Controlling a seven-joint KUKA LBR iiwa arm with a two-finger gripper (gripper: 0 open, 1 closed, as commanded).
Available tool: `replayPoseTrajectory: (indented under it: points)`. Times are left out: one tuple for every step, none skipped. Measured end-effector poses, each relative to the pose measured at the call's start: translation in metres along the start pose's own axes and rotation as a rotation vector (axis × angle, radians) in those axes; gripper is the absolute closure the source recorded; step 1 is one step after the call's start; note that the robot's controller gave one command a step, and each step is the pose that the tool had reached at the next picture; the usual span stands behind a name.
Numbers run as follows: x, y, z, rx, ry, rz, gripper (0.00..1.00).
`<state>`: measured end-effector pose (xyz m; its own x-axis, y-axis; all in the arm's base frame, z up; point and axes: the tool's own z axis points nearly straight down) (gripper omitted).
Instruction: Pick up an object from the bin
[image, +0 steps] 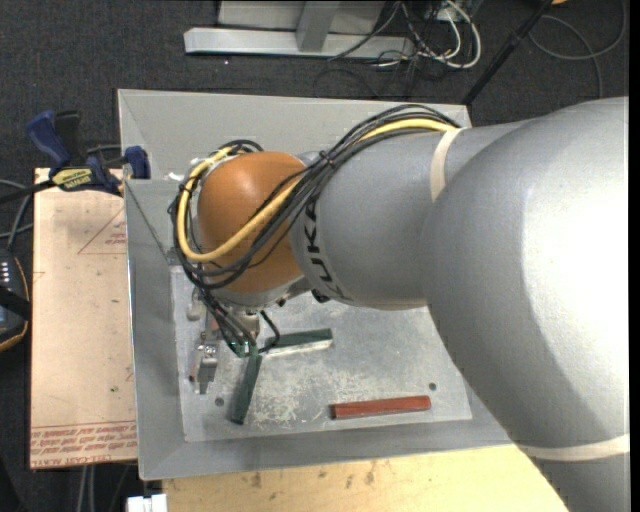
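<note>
My gripper (208, 358) hangs below the arm's orange dome over the front left part of the bin, low above the floor. Just to its right lies a dark green V-shaped thing like tongs (244, 386). One leg runs toward the front left corner. The other leg (300, 343), partly silver, runs to the right. The joint of the two legs lies close beside the gripper; whether they touch I cannot tell. A flat red-brown stick (380, 407) lies along the bin's front wall, well to the right of the gripper.
The big grey arm reaches in from the right and hides the back and right part of the bin. Its orange dome and its yellow and black cables cover the back left. The bin's left wall stands close to the gripper.
</note>
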<state>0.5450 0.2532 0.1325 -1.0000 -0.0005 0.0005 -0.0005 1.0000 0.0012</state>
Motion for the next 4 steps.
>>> replayPoseTrajectory:
  points:
    - [0.014,-0.042,0.050,-0.009,-0.033,-0.212,1.00]
    - [0.014,-0.042,0.050,-0.010,-0.033,-0.212,1.00]
    - [0.011,-0.038,0.050,-0.002,-0.023,-0.222,1.00]
    - [0.016,-0.034,0.008,0.001,0.000,-0.228,1.00]
